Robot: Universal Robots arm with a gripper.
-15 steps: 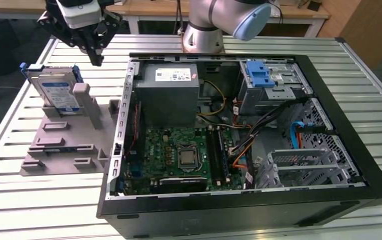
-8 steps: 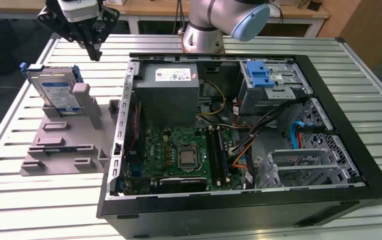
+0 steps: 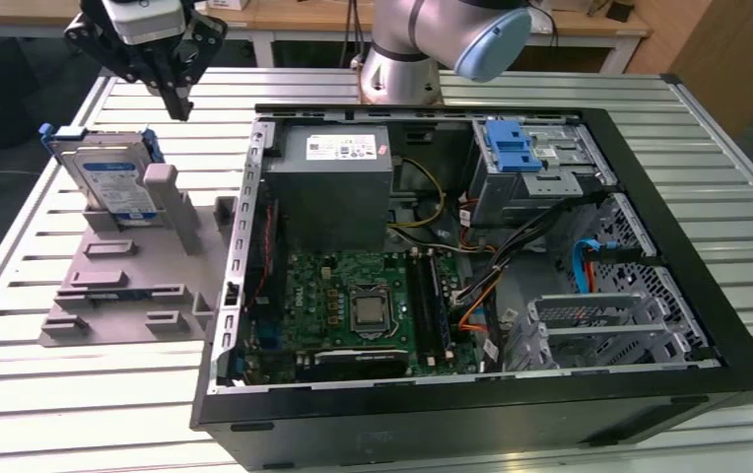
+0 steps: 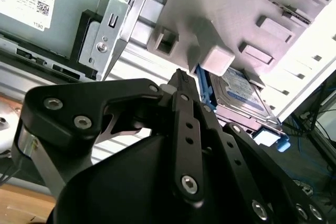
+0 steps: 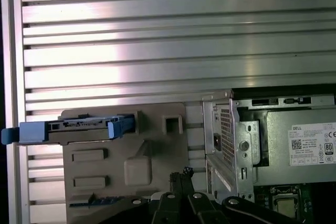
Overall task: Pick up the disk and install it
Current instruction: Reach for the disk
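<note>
Step in hand: approach for the pick, nothing grasped yet (my read).

Exterior view: claw (image 3: 176, 106) hangs in the air, fingers pressed together, empty. Disk (image 3: 111, 182) stands on edge in the grey stand (image 3: 127, 286), below the claw and a bit to the exterior view's left of it, apart. Open case (image 3: 482, 424) sits on the claw's other side; disk not installed.

Second wrist view: claw (image 4: 180, 80) tips meet, no gap. Disk (image 4: 239, 95) lies beyond them, by a post of the stand (image 4: 247, 9), no contact.

First wrist view: claw (image 5: 181, 174) pressed together. Disk (image 5: 84, 125) shows edge-on, off to the side of the tips, not under them.

Pick calls for: fingers spread, lined up over the disk's top edge, straight descent (stand posts look tight).
</note>
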